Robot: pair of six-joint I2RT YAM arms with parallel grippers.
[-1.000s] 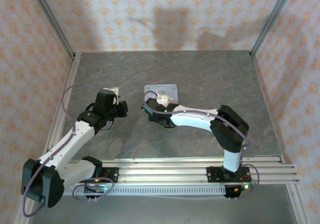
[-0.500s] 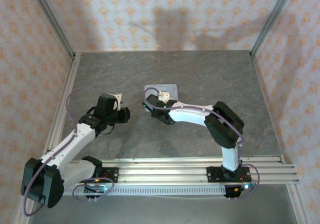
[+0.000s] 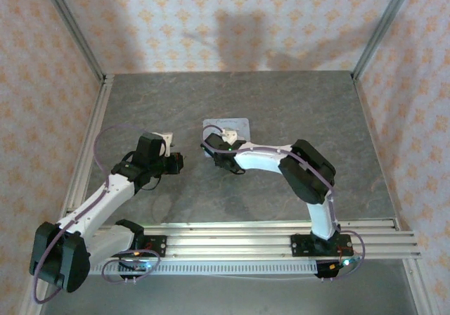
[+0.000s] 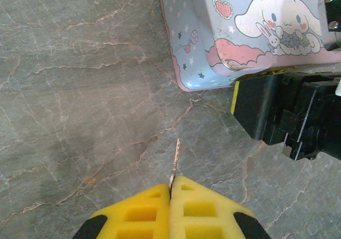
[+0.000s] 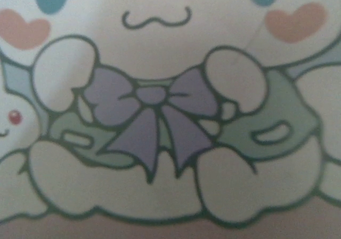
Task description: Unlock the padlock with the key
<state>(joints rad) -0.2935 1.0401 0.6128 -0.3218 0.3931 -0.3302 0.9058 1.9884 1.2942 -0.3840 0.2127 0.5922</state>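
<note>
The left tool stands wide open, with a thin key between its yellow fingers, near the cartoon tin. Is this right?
No: the left tool is shut, with the thin key between its yellow fingers, near the cartoon tin. The left wrist view shows it.

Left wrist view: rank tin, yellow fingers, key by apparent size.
1. tin, cropped by the frame.
2. yellow fingers of the left gripper, inflated by nearness.
3. key, a thin sliver pinched between them.
</note>
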